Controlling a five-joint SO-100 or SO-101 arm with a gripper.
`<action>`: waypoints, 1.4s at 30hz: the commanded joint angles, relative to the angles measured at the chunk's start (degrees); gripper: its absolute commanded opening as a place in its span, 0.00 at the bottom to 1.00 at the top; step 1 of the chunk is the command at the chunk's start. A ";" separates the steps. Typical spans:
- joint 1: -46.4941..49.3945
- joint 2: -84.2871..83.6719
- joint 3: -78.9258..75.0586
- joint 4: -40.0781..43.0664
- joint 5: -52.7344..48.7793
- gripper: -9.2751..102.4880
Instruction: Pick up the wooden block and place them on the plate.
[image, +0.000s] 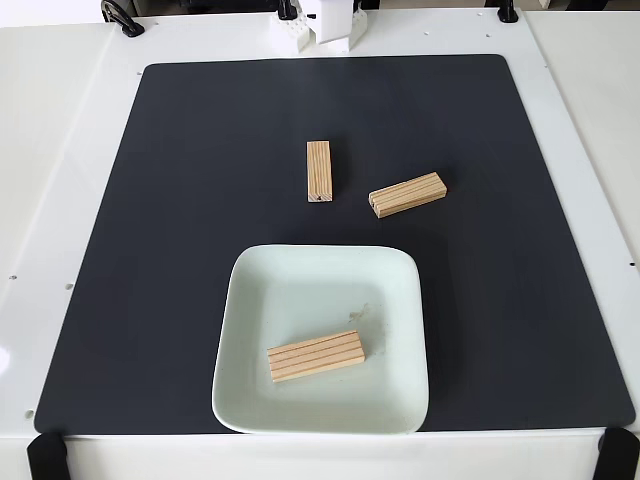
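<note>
Fixed view: one wooden block (316, 356) lies on the plate (300, 285).
I see two more blocks (319, 171) (407, 194) on the black mat (200, 200) beyond; the gripper's state I cannot tell.

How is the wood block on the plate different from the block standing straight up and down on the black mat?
The block on the plate lies in the pale green plate; the upper block rests on the black mat.
The plate block runs nearly sideways in the fixed view, slightly tilted; the mat block runs up and down the picture.
The plate block looks wider; the mat block looks narrower.
Both are light wood with lengthwise lines.
</note>
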 joint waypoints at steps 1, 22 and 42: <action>11.34 -3.78 -6.68 -0.62 32.34 0.08; 16.70 -50.36 -25.75 30.32 18.98 0.08; 17.05 -60.29 -36.12 31.46 14.06 0.08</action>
